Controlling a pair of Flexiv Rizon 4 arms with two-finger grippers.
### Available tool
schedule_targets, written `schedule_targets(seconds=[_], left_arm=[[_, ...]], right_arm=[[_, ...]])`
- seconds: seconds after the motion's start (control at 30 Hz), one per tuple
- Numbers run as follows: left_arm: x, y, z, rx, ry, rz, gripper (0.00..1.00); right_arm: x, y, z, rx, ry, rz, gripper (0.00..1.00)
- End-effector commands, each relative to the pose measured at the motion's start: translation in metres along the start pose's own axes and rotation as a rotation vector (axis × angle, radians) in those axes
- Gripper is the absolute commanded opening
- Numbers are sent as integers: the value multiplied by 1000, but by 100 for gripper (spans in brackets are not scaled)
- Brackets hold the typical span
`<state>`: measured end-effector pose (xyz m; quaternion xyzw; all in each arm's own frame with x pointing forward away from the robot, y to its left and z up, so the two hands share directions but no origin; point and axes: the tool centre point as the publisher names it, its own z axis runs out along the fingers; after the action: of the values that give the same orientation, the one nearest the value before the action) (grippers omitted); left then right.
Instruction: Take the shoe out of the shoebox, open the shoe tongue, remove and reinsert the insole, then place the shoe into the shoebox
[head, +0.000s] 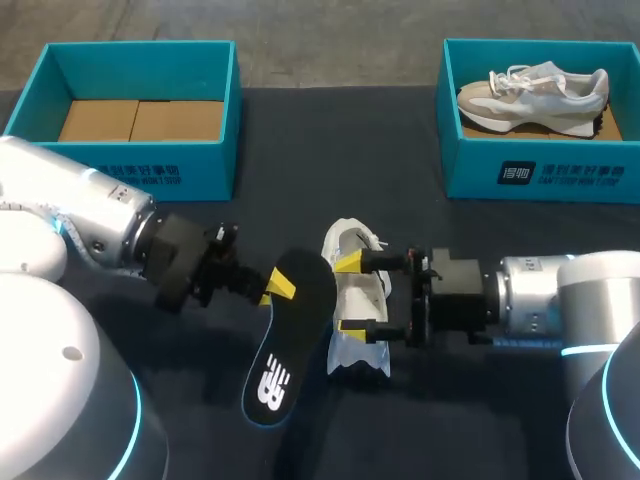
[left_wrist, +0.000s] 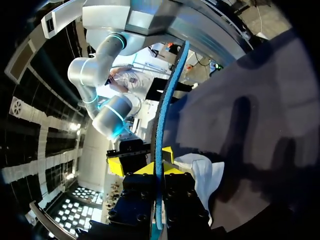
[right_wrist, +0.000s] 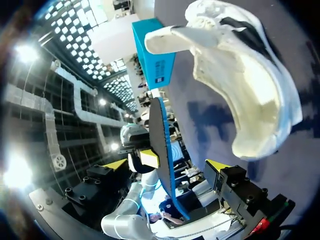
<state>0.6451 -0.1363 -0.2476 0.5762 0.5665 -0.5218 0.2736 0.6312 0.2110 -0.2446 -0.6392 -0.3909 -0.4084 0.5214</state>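
The insole (head: 272, 350) was out of the shoe and pinched near its far end by the left pincer (head: 278, 285), whose yellow tips were closed on it from both sides; the left wrist view showed it edge-on between them. It looked thin, light and floppy, so it would likely bend if pushed from one end; a hold closer to its middle, or feeding the free end in first, seemed wiser. Its long axis ran from the middle of the surface (head: 480, 420) toward the robot, slightly slanted, with the printed end nearest the robot. The white shoe (head: 358, 355) lay just beside it, roughly parallel, its opening turned toward the right arm; which end was the toe could not be told. It looked soft in the upper and firmer at the sole, best held across its sides. The right pincer (head: 349, 294) stood spread wide at the shoe, apparently gripping nothing. The empty shoebox (head: 150, 175) sat well apart at the far left
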Motion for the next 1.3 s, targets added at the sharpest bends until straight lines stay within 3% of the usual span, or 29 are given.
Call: schedule_targets(seconds=[0.03,0.2,0.67,1.07,1.3], left_arm=[[0,3,0,22,13,-7,0],[1,1,3,35,33,-23,0],[6,-13,34,90,81,-127,0],[7,-21,38,147,14,-318,0],[6,-25,38,201,-116,-420,0]], right_arm=[[7,-14,-21,-23,-43,4,100],[7,-18,-38,-35,-94,4,100],[-17,-30,-86,-46,-221,34,100],[-35,-40,-95,-39,-247,56,100],[-37,-42,-97,-33,-243,56,100]])
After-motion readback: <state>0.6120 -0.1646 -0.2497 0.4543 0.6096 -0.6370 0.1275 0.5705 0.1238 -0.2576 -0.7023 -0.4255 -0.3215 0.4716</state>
